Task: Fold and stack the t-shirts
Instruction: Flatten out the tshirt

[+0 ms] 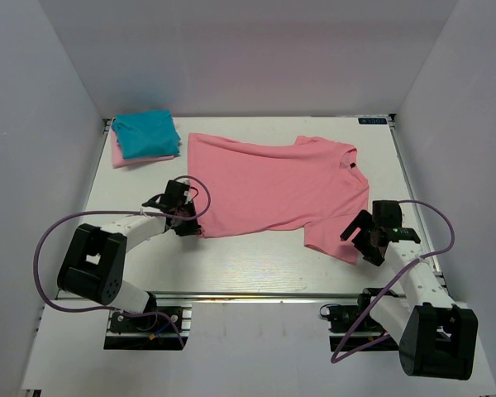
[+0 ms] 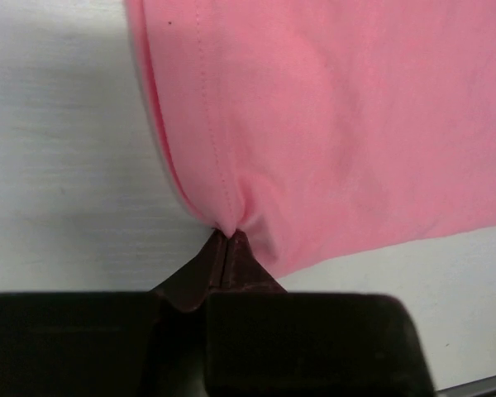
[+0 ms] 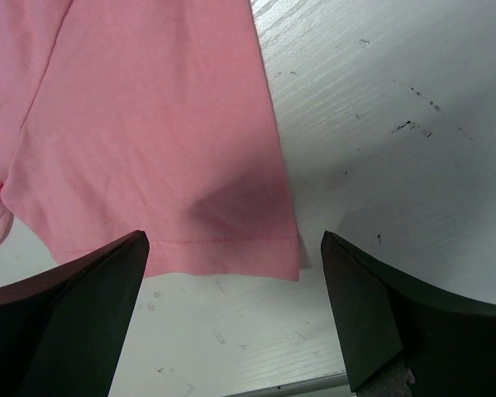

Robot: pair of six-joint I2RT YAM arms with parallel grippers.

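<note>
Risking slip: pinching only sliver of hem corner of salmon-pink t-shirt at very tips of left gripper; possibly losing cloth on lift. Risking lopsided drag and bunching if lifting with other side ungrabbed. Hovering right gripper wide open over sleeve hem, lower right of top view, gripping nothing. Reaching left arm low toward shirt's lower-left corner. Lying spread flat, middle of table. Sitting folded, upper left: teal-blue t-shirt atop pale pink t-shirt.

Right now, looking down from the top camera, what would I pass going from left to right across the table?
The folded teal-blue t-shirt → left gripper → salmon-pink t-shirt → right gripper.
</note>
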